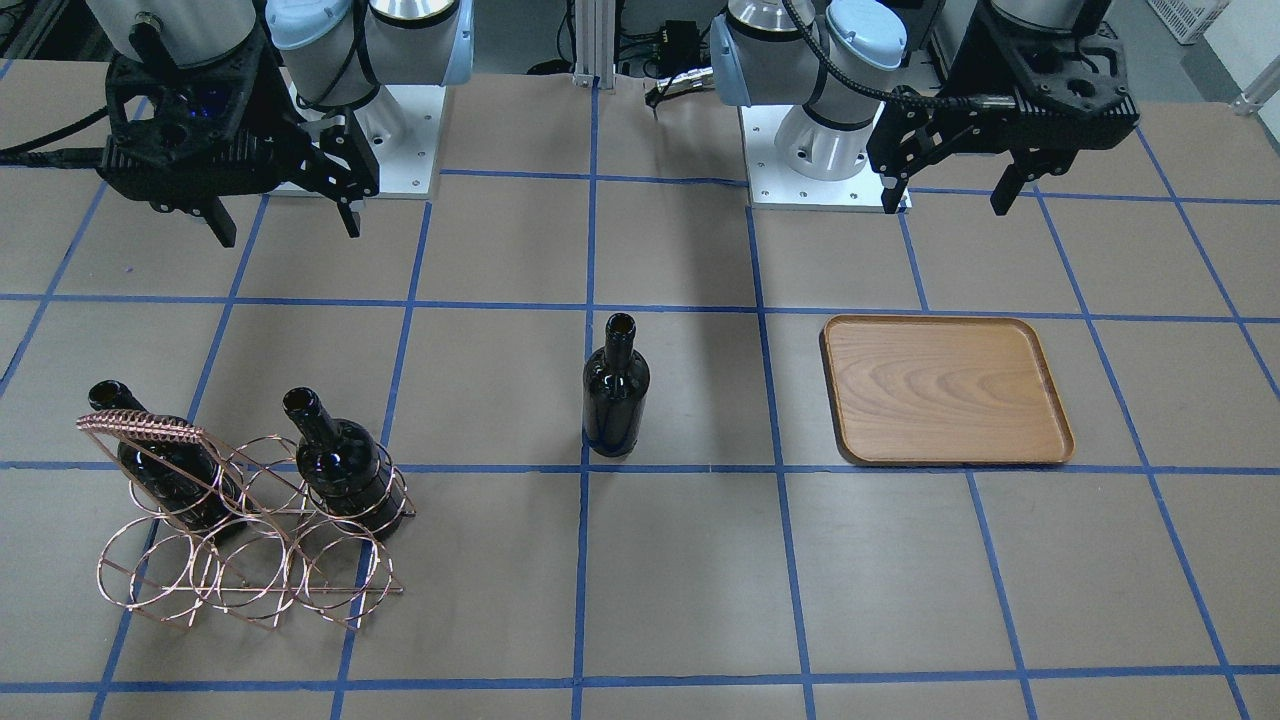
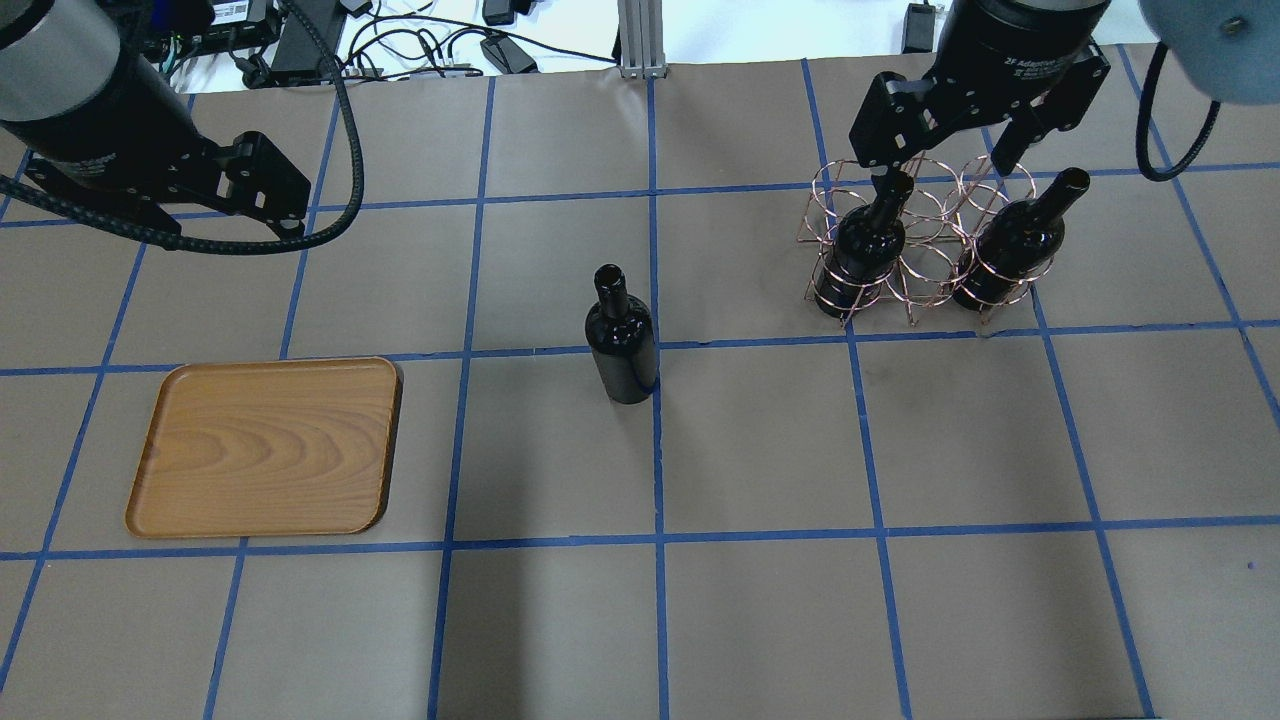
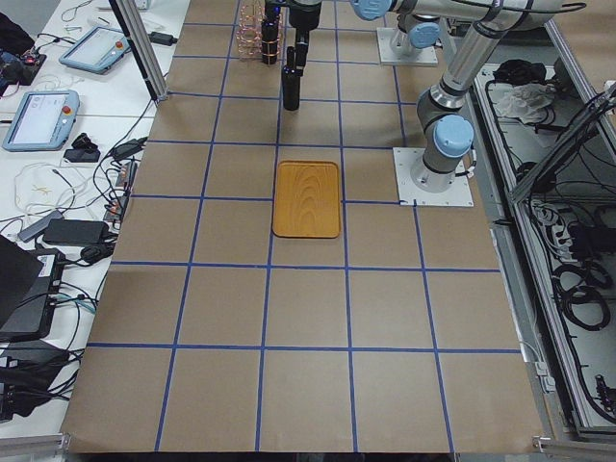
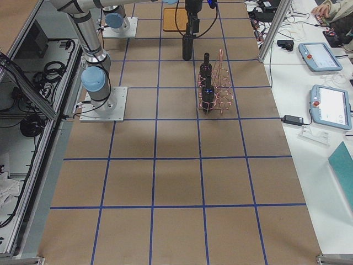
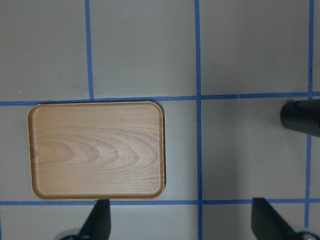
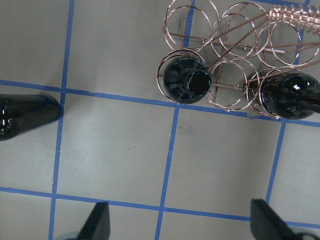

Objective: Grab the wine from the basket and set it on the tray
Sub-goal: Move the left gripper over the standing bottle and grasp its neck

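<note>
One dark wine bottle stands upright alone on the table's middle, also in the overhead view. Two alike bottles stand in the copper wire basket. The wooden tray lies flat with nothing on it, also in the overhead view. My right gripper hangs open and empty, high near the basket. My left gripper hangs open and empty, high by the tray. The lone bottle's side shows at the edge of each wrist view.
The table is covered in brown paper with a blue tape grid. Both arm bases stand at the robot's edge. Tablets and cables lie on side benches beyond the table's far edge.
</note>
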